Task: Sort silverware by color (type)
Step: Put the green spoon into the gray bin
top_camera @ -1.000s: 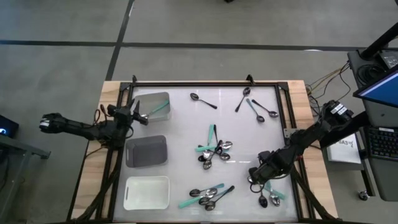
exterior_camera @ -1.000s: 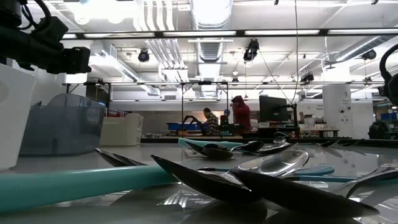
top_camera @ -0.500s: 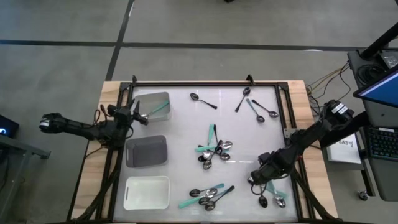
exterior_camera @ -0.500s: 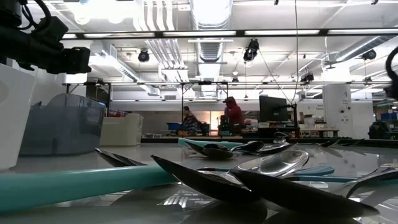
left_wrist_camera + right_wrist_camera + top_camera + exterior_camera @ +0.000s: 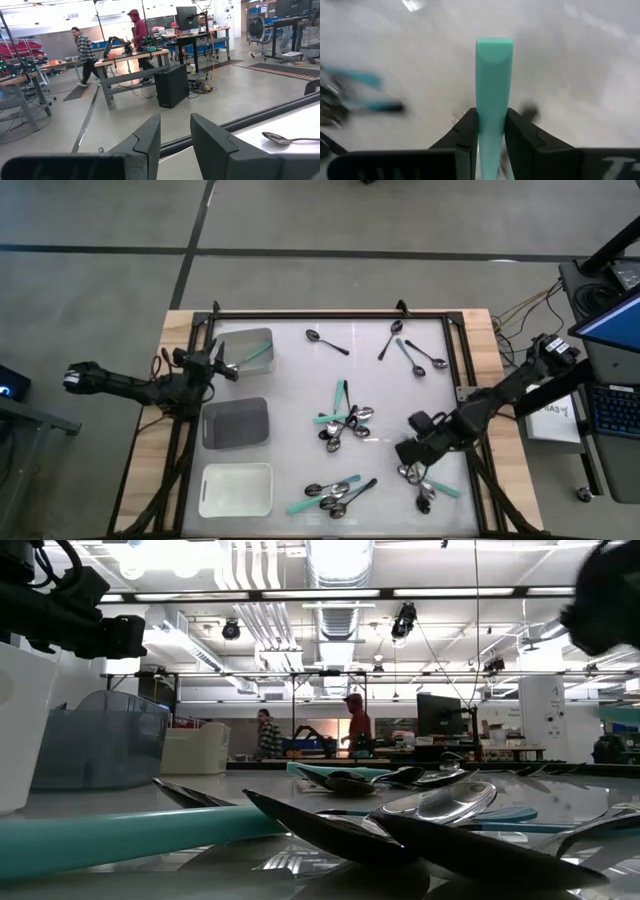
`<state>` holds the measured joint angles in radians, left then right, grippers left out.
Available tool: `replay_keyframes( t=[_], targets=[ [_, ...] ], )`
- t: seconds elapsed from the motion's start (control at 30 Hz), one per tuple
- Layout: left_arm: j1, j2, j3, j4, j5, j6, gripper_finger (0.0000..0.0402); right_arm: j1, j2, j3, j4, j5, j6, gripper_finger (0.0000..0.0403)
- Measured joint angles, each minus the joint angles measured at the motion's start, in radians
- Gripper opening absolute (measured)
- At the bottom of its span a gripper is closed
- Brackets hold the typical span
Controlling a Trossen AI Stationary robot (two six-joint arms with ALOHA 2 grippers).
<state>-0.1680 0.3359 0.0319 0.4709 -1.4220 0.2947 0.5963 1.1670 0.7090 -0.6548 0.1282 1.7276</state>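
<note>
White desk [image 5: 300, 405], strewn with spoons, is where a teal-handled spoon [image 5: 493, 95] is held clamped in the right gripper [image 5: 412, 450] fingers near the front-right pile, carriage to the clear tray [image 5: 245, 351] seemingly next, where the left gripper [image 5: 222, 365] hovers, fingers apart.

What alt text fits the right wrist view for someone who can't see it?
The right gripper is shut on a teal spoon handle, which sticks straight out between its two dark fingers over the blurred white table. More teal-handled spoons blur past to one side.
</note>
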Motion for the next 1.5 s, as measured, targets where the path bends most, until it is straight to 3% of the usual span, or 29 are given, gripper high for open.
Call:
replay_keyframes(
  t=[0.17, 0.5, 0.77, 1.13, 1.3, 1.5],
  targets=[
    [0.0, 0.0, 0.0, 0.0, 0.0, 0.0, 0.009, -0.12, -0.029, 0.0, 0.148, 0.158, -0.276, 0.0062],
    [0.0, 0.0, 0.0, 0.0, 0.0, 0.0, 0.009, -0.437, -0.028, 0.001, 0.61, 0.151, -0.923, 0.0062],
    [0.0, 0.0, 0.0, 0.0, 0.0, 0.0, 0.009, -0.636, 0.011, 0.001, 0.841, 0.136, -1.214, 0.0062],
    [0.0, 0.0, 0.0, 0.0, 0.0, 0.0, 0.009, -0.876, 0.158, 0.002, 1.308, 0.122, -1.566, 0.0062],
    [0.0, 0.0, 0.0, 0.0, 0.0, 0.0, 0.009, -0.977, 0.304, 0.036, 1.587, -0.052, -1.533, 0.0062],
    [0.0, 0.0, 0.0, 0.0, 0.0, 0.0, 0.009, -1.017, 0.566, 0.279, 1.598, -0.259, -1.502, 0.0062]
  ],
)
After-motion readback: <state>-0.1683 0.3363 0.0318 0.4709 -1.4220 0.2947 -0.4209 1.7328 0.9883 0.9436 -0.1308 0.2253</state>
